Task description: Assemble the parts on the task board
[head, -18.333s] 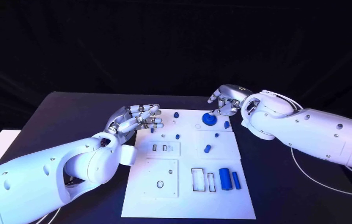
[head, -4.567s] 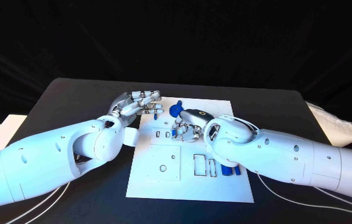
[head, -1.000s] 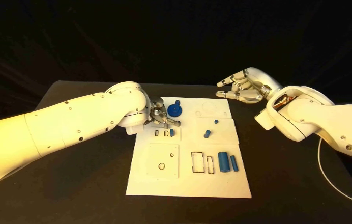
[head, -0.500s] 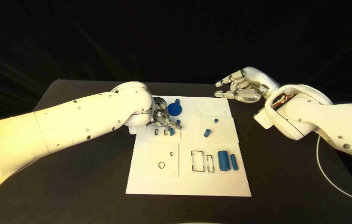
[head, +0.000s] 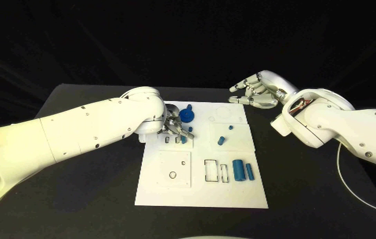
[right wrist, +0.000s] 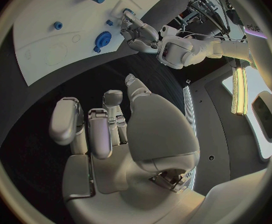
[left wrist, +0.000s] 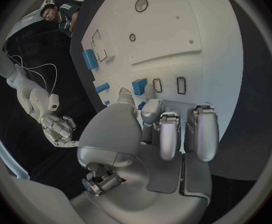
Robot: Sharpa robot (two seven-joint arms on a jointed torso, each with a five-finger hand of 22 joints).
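Note:
The white task board (head: 200, 190) lies in the middle of the table. My left hand (head: 174, 127) is low over its far left part, by two small slots (left wrist: 181, 84). Its thumb and a finger are around a small blue block (left wrist: 138, 86) that stands on the board. A blue gear-like part (head: 187, 115) stands just beyond that hand. A short blue peg (head: 221, 139) and a tiny blue stud (head: 231, 127) sit further right. My right hand (head: 255, 95) hovers off the board's far right corner, fingers apart and holding nothing.
Two blue cylinders (head: 238, 172) lie side by side near the board's right edge, next to a rectangular cut-out (head: 211, 172). A square plate with a small oval hole (head: 173, 176) fills the near left. Black table (head: 94, 195) surrounds the board.
Since the earliest frames the gear has gone from the board's far right to its far left, and my right hand has drawn back off the board. In the last second my left hand stayed nearly still at the block.

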